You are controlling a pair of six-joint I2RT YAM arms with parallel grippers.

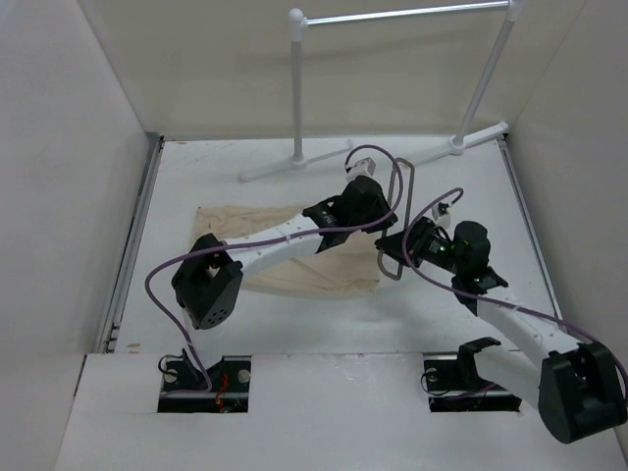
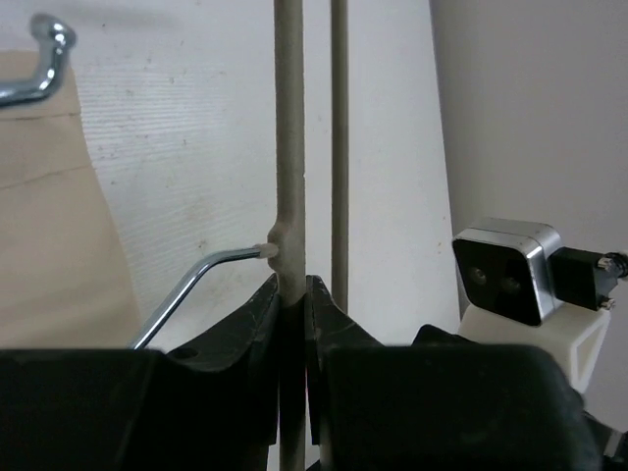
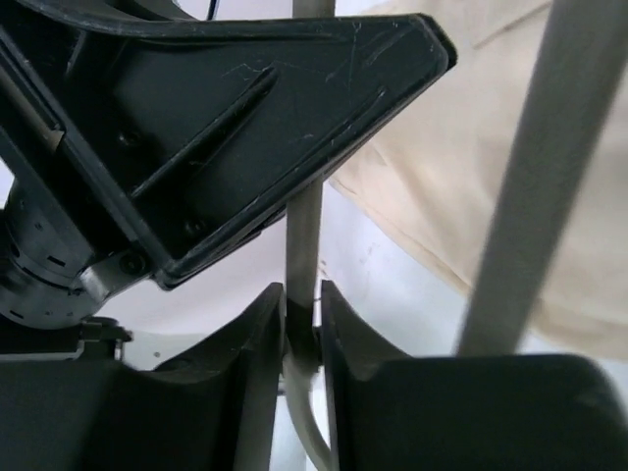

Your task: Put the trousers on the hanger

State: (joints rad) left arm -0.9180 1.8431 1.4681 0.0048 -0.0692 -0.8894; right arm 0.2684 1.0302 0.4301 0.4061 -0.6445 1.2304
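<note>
Pinching the hanger [image 2: 287, 147], the left gripper [image 2: 292, 287] and right gripper [image 3: 302, 299] steady it; next, one probably must fetch the trousers [image 1: 294, 278].

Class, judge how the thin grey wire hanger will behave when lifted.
Probably stiff: the thin grey wire hanger holds its loop shape between left claw and right claw. Its thin, smooth rod may twist in a pinch. Likely light.

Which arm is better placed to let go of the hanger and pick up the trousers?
Probably the left. Both grippers are shut on the hanger, but the left gripper sits beside the trousers, its arm lying over them; the right gripper could hold the hanger alone.
</note>
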